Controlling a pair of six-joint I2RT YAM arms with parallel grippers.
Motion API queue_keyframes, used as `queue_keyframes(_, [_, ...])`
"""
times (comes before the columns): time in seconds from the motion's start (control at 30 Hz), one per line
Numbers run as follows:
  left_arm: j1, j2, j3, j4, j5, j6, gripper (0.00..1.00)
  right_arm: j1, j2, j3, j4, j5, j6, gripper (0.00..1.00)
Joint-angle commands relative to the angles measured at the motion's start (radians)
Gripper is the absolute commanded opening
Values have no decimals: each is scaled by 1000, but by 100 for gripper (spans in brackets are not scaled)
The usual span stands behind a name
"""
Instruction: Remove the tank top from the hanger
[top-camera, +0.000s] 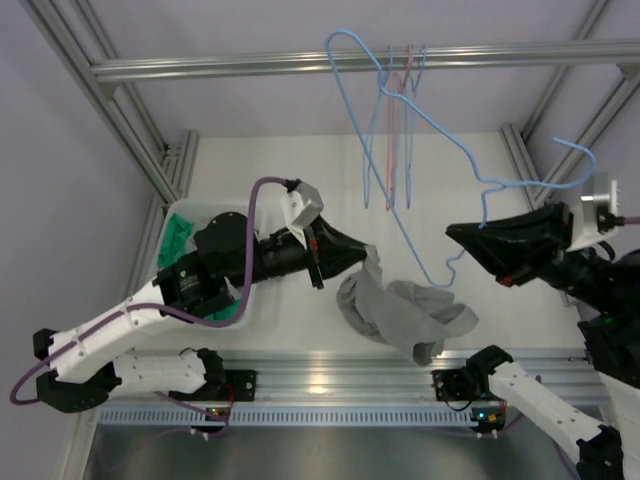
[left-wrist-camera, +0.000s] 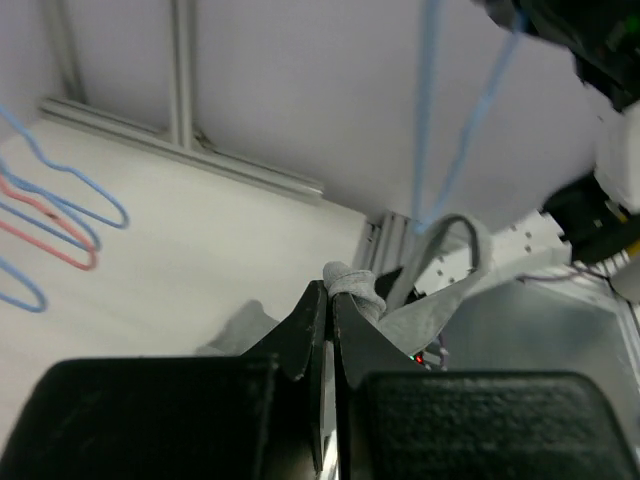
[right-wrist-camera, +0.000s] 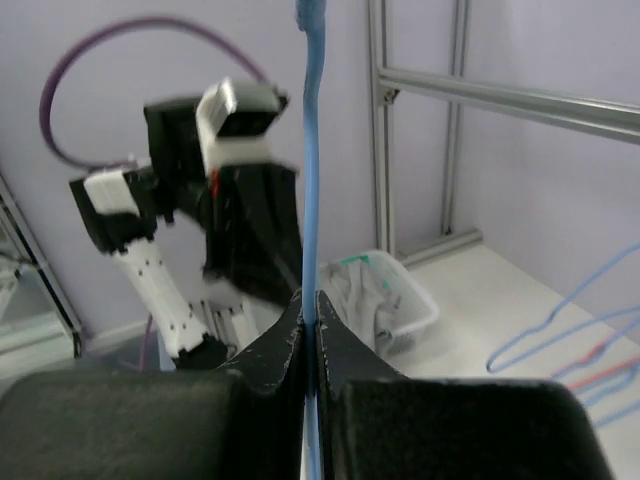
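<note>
Starting at the far left of the overhead view, a white bin (top-camera: 172, 212) sits on the table (top-camera: 270, 160) with a green cloth (top-camera: 178, 240) inside it. Just to its right, the left arm reaches toward the centre of the frame. The left gripper (top-camera: 360, 257) has its jaws pressed together on a fold of the grey tank top (top-camera: 405, 312). The left wrist view shows this closely, with a bunched edge of grey fabric pinched between the dark fingers (left-wrist-camera: 312, 320).

The tank top lies crumpled in the lower centre of the overhead frame, just right of that gripper. In the left wrist view one strap arches up in a loop beside the blue wire. Whether the wire passes through the loop is hard to tell.

Above, in the upper centre, a few spare hangers (top-camera: 392, 150), blue and red, dangle from the aluminium rail (top-camera: 250, 65).

The blue hanger (top-camera: 487, 200) spreads across the middle of the frame. Its lower corner touches the fabric and its hook sits at the upper right. At the right edge, the right gripper (top-camera: 470, 236) is clamped tight on the hanger's wire near the neck. The right wrist view shows the wire running straight up from between the closed fingers (right-wrist-camera: 285, 335).
</note>
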Motion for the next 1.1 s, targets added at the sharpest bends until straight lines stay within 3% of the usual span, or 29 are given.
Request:
queue_keyframes(0.0, [-23, -21, -141, 42, 254, -35, 0, 1, 59, -110, 516, 26, 235, 0])
queue_keyframes(0.1, [-23, -96, -246, 41, 89, -62, 0, 2, 93, -20, 406, 99, 154, 0])
queue_keyframes(0.23, [-23, -223, -411, 19, -129, -90, 0, 1, 90, 103, 149, 367, 50, 0])
queue_keyframes(0.37, [-23, -254, -499, -86, -437, -172, 0, 1, 93, 265, -212, 547, -82, 0])
queue_keyframes(0.4, [-23, -253, -527, -100, -573, -199, 0, 1, 84, 270, -319, 562, -99, 0])
queue_keyframes(0.53, [-18, -221, -559, -145, -794, -306, 0, 4, -10, 212, -443, 678, -108, 0])
queue_keyframes(0.83, [69, -156, -518, -144, -751, -299, 0, 27, 1, 13, -381, 867, -82, 0])
queue_keyframes(1.07, [77, -121, -472, -139, -506, -178, 0, 25, 100, -57, 13, 964, -166, 0])
